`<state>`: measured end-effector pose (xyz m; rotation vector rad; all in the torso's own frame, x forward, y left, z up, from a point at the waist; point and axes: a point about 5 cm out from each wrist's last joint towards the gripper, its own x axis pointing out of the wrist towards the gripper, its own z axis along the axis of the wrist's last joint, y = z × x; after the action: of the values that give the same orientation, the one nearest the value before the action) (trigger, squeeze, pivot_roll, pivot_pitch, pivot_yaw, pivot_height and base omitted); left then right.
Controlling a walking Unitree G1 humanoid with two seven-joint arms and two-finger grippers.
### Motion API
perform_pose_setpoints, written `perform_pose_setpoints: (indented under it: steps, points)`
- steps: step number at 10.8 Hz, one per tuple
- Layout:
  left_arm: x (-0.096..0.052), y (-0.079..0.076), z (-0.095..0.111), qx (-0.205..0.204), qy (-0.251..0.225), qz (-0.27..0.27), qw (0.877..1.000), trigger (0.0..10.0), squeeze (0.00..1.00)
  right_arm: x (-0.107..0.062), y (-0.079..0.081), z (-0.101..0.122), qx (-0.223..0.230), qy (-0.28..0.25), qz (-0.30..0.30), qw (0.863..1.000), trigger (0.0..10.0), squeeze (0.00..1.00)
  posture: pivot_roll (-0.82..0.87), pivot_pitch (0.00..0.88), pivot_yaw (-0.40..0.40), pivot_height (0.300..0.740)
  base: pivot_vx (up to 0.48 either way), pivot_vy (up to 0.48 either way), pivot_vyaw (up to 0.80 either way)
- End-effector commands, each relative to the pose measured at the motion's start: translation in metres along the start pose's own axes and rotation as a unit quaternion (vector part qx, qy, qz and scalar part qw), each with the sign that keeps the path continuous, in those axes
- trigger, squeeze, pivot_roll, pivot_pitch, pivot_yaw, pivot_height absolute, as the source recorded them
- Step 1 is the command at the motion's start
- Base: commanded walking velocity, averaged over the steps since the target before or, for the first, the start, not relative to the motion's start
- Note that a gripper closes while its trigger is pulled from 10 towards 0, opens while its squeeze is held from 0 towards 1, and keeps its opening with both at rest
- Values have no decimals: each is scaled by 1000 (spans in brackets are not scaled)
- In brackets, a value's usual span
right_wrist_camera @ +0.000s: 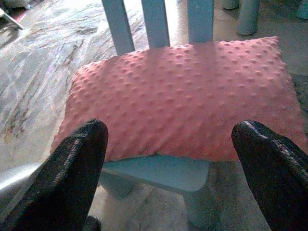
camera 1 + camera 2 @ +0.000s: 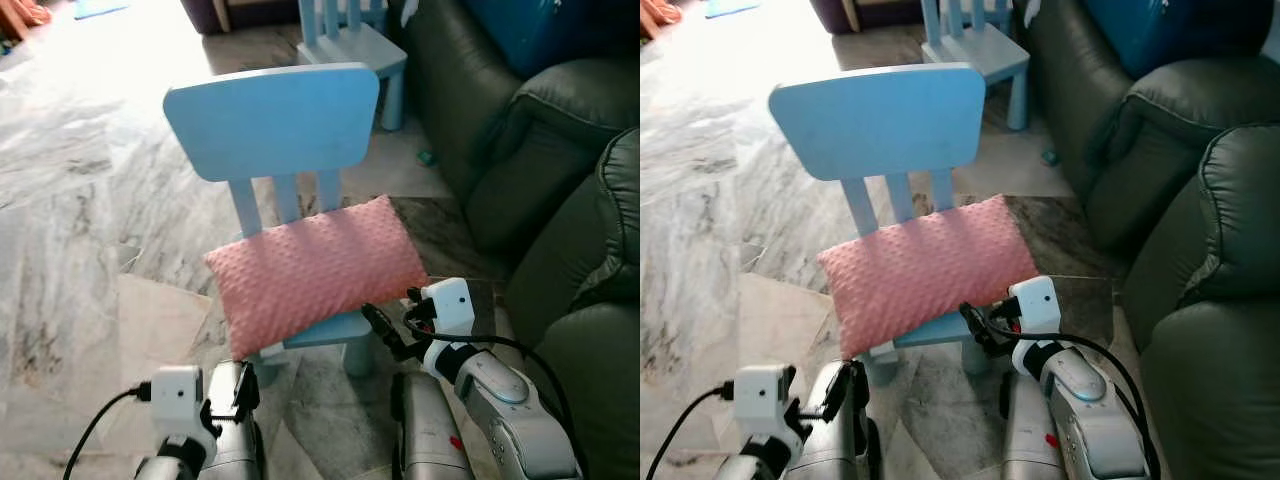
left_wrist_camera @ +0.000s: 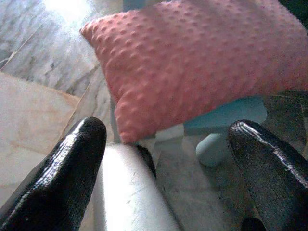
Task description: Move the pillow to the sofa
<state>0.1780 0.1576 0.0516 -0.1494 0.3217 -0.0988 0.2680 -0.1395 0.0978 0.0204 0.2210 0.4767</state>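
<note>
I see the pink pillow (image 2: 318, 272) lying across the seat of a small blue chair (image 2: 275, 120), its ends overhanging both sides. The dark sofa (image 2: 560, 200) stands to the chair's right. My right gripper (image 2: 385, 325) sits just beside the pillow's near right corner, fingers (image 1: 72, 173) spread wide apart and holding nothing. My left gripper (image 3: 163, 168) hangs low near the pillow's near left corner, its fingers (image 3: 67, 168) also spread and empty. A marble floor (image 2: 70, 200) lies beneath.

A home living room: dark leather sofa (image 2: 560, 150) along one side, marble-tiled floor (image 2: 80, 200), and small blue children's chairs (image 2: 290, 140).
</note>
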Motion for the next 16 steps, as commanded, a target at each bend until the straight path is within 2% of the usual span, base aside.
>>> perform_pose_setpoints:
  steps: [1,5,14,16]
  points:
    - [-5,4,-4,4,9,10,1000,10000,0,-1,3,-2,3,0,8,1000,10000,0,-159,288,51,579,0,0,0]
    - [-6,4,-4,4,11,12,1000,10000,0,-1,4,-2,2,2,12,1000,10000,0,-157,293,47,569,0,0,0]
    - [-6,4,-5,9,12,19,1000,10000,0,-1,4,-1,-1,0,15,1000,10000,0,-160,300,46,414,0,0,0]
    - [-5,25,2,14,-8,88,996,10000,0,6,1,6,-6,-10,13,1000,10000,0,-161,302,46,414,0,0,0]
